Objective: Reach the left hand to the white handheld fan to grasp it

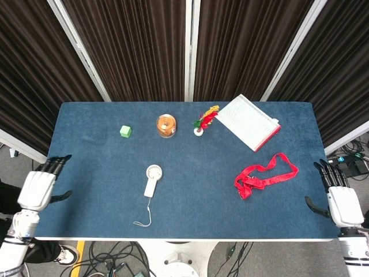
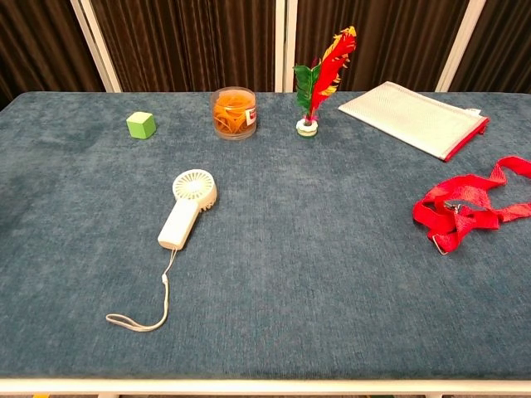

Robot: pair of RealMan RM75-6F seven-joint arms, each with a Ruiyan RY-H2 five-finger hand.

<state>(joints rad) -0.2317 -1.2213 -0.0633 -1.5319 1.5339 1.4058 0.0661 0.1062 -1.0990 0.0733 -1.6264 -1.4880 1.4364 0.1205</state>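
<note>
The white handheld fan (image 1: 151, 179) lies flat on the blue table, round head toward the far side, handle toward me, its thin wrist cord trailing to a loop near the front edge. In the chest view the fan (image 2: 187, 208) sits left of centre. My left hand (image 1: 39, 187) hovers at the table's left edge, fingers spread, holding nothing, well to the left of the fan. At the table's right edge my right hand (image 1: 338, 200) is also empty with fingers apart. Neither hand shows in the chest view.
Along the far side stand a green cube (image 1: 125, 131), a clear jar of orange bands (image 1: 166, 125), a feather shuttlecock (image 1: 204, 122) and a white zip pouch (image 1: 249, 122). A red strap (image 1: 264, 175) lies at right.
</note>
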